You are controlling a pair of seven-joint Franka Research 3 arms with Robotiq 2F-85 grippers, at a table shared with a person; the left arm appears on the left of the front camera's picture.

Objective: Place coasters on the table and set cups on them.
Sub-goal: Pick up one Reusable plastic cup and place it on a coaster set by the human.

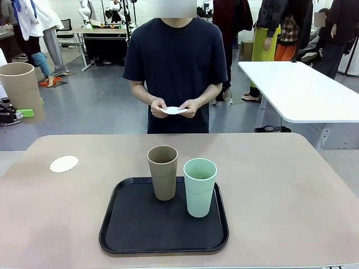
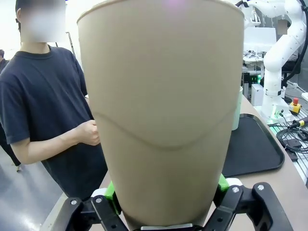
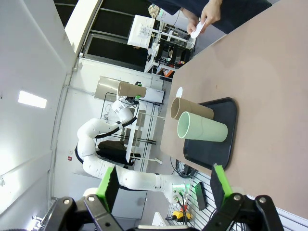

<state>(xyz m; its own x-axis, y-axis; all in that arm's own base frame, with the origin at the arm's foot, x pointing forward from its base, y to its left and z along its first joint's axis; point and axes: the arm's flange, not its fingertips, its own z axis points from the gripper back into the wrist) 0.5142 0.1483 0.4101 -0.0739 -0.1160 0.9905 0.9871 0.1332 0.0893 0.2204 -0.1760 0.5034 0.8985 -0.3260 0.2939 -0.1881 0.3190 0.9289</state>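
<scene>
Tall tapered matte cups, no handles. Tan cup (image 1: 162, 179) and mint cup (image 1: 199, 186) upright, just beside each other on a black tray (image 1: 129, 235) at the middle of the bench's (image 1: 280, 196) near edge, the mint one toward the right edge.

Coaster (image 1: 64, 164): small, round, white, scalloped rim, lying flat toward the far left corner, well apart from the tray. Beyond the far edge, a person's hands (image 1: 159, 107) pinching more white coaster paper (image 1: 174, 110); number of sheets impossible to tell.

From the left wrist, close up: left claw (image 2: 167, 192) pinching a third cup (image 2: 163, 106), tan and upright, green pads (image 2: 111, 191) pressed to its lower wall on both sides, a faint curved line across that wall. Tray corner and a sliver of mint cup behind, at right.

From the right wrist, rolled sideways: right claw (image 3: 163, 185) spread wide, well apart from the tray. Farther off, the left arm (image 3: 103, 130) with the third cup raised clear of the bench top, toward the left end.
</scene>
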